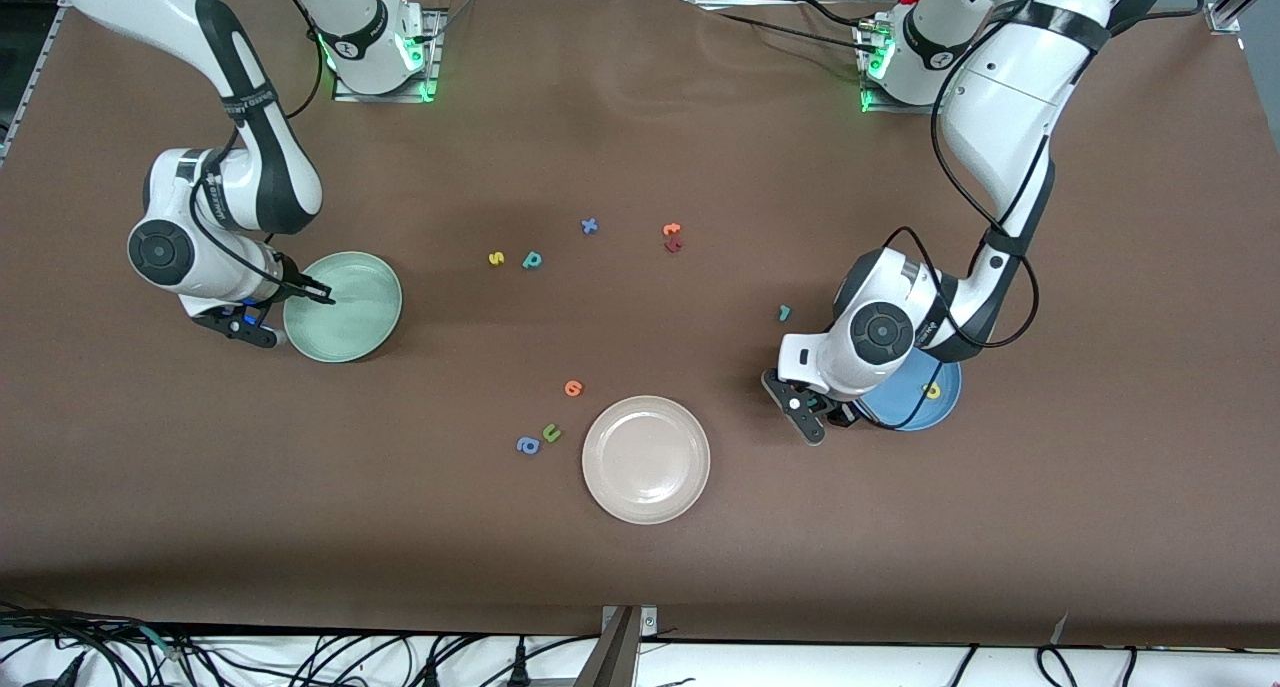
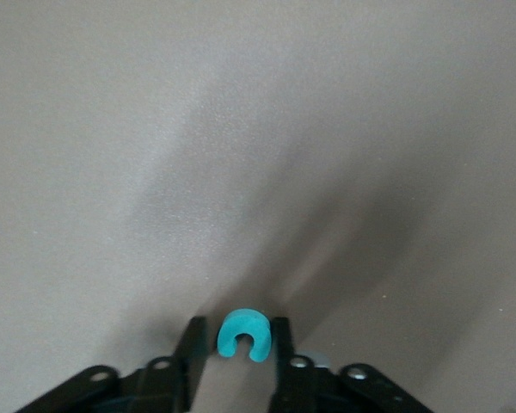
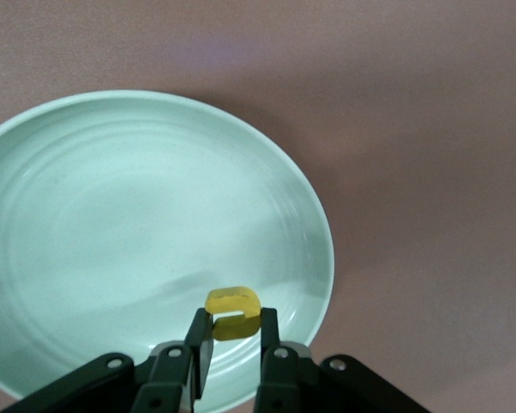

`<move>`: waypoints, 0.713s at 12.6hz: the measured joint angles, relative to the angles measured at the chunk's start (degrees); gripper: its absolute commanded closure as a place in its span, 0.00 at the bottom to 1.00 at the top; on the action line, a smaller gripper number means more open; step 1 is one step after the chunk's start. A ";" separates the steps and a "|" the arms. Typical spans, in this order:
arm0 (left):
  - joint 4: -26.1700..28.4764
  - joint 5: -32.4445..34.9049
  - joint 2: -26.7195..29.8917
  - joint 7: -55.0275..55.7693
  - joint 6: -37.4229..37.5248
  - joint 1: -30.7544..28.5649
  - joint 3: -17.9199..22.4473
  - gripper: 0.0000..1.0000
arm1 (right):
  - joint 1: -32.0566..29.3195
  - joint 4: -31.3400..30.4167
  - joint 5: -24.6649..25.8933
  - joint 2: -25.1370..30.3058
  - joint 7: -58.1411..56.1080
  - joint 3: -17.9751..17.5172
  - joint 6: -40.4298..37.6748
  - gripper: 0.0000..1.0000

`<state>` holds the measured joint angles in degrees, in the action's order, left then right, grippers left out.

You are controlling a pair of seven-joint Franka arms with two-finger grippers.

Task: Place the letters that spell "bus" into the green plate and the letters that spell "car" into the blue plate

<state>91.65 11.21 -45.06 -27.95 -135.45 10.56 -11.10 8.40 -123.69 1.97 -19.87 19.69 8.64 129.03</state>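
The right end effector (image 3: 232, 331) hangs over the green plate (image 1: 375, 312), pinching the yellow "u" (image 3: 233, 311) by its outer edges. The left end effector (image 2: 241, 344) sits low on the surface beside the blue plate (image 1: 945, 407), its jaws drawn in around the teal "c" (image 2: 242, 333). The yellow "a" (image 1: 932, 390) lies in the blue plate. The yellow "s" (image 1: 495, 258), teal "b" (image 1: 532, 260) and teal "r" (image 1: 784, 313) lie on the bare surface. These letters look light, soft and squashy, so a gentle pinch across the outer edges should suit
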 measured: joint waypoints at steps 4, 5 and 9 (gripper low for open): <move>-1.22 0.00 0.62 -0.11 1.83 -0.33 0.00 0.94 | 0.11 0.46 0.00 -0.29 -0.36 0.06 0.60 0.00; -2.03 0.00 1.56 -0.11 4.50 -1.01 -0.02 0.94 | 0.27 0.72 0.00 0.01 -0.36 0.01 0.53 0.00; -2.69 0.00 6.90 -2.88 16.16 -6.16 -0.08 0.86 | 0.78 1.13 -0.11 2.60 7.13 -4.43 -2.66 0.00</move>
<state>88.97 11.21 -38.16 -30.83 -119.29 4.40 -11.18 9.18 -122.57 1.86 -17.28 26.82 4.21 126.37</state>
